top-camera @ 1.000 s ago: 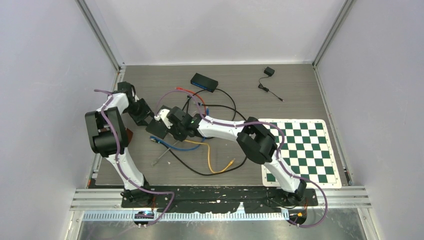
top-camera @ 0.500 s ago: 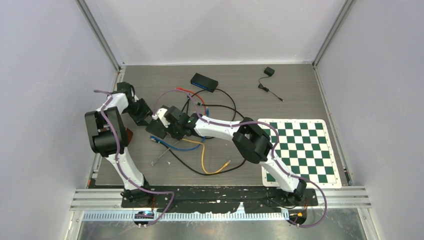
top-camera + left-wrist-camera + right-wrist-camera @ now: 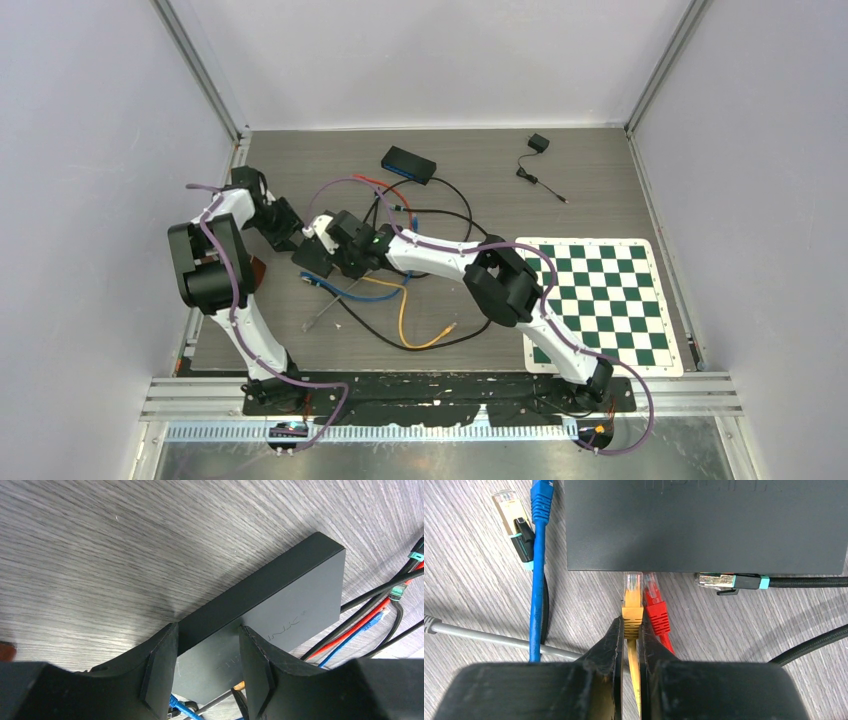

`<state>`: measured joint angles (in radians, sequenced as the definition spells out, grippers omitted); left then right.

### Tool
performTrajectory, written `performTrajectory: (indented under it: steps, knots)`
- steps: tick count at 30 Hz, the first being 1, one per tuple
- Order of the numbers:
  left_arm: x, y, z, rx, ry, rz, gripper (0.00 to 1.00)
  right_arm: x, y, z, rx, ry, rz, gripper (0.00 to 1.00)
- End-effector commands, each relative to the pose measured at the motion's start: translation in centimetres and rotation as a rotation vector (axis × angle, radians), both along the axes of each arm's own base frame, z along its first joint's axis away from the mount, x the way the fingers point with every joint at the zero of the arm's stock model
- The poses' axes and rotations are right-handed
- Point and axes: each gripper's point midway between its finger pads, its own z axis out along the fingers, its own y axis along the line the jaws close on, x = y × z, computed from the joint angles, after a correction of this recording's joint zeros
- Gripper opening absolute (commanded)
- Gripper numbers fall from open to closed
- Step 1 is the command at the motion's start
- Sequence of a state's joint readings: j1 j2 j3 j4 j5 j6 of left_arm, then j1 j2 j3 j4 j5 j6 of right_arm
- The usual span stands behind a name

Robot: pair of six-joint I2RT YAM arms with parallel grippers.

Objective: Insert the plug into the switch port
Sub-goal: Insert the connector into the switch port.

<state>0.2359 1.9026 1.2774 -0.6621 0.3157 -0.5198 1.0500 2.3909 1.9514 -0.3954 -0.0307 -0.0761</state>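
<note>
1. Right wrist view: right claw point(image 3: 630, 630), jaws narrow, pinched on the orange plug point(image 3: 632, 597) by its boot. The clear tip of the plug points straight at the near face of the switch point(image 3: 704, 525) and touches its edge.
2. Red plug point(image 3: 655, 607): just beside the orange one on its right, its tip at the same face.
3. Black cable point(image 3: 774, 582): its metal plug lies sideways along that face, further right and not entered.
4. Blue cable point(image 3: 539, 555) and a second metal-tipped plug point(image 3: 511, 515): loose, off the left corner of the switch. A grey cable point(image 3: 489, 636) crosses below them.
5. Left claw point(image 3: 206, 667): half-wide, its fingers point(image 3: 160, 670) astride one corner of the switch and bearing on it. Judged a steadying grip.
6. Bench point(image 3: 600, 190): the switch sits left of centre, towards the left edge. A second switch point(image 3: 408, 164) is near the far edge, an adapter point(image 3: 538, 143) near the far right corner, and a chequered mat point(image 3: 600, 300) along the right edge.
7. Change, top view: over the last second the right arm has stretched leftward towards the switch. The orange cable's slack has drawn in after it. The left arm has barely shifted.
8. Reading: the plug has been carried up to the port mouth. Whether it has begun to enter cannot be told. The push home and the click of the latch look outstanding.
</note>
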Motion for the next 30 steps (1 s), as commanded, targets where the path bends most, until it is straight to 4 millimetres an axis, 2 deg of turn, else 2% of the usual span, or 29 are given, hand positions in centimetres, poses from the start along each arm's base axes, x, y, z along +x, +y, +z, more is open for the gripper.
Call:
performTrajectory:
  steps: [1, 10, 18, 23, 26, 30]
  knots:
    - [-0.1, -1.4, 0.2, -0.057, -0.012, 0.010, 0.50, 0.2, 1.7, 2.4, 0.062, -0.010, 0.019, 0.05]
    - [-0.2, -1.5, 0.0, -0.061, -0.010, 0.010, 0.49, -0.7, 2.1, 1.9, 0.050, 0.009, 0.033, 0.05]
    - [-0.1, -1.5, 0.4, -0.061, -0.019, 0.014, 0.49, 0.0, 2.0, 1.2, 0.018, -0.006, 0.004, 0.05]
    - [-0.2, -1.7, 0.4, -0.073, -0.023, 0.016, 0.49, 0.6, 2.3, 1.7, 0.017, -0.031, 0.001, 0.05]
    - [-0.3, -1.9, 0.2, -0.080, -0.019, 0.018, 0.49, 0.4, 2.3, 1.9, 0.014, -0.016, -0.001, 0.05]
    - [-0.4, -1.8, 0.1, -0.078, -0.017, 0.019, 0.49, 0.3, 1.6, 1.2, -0.016, -0.006, -0.008, 0.05]
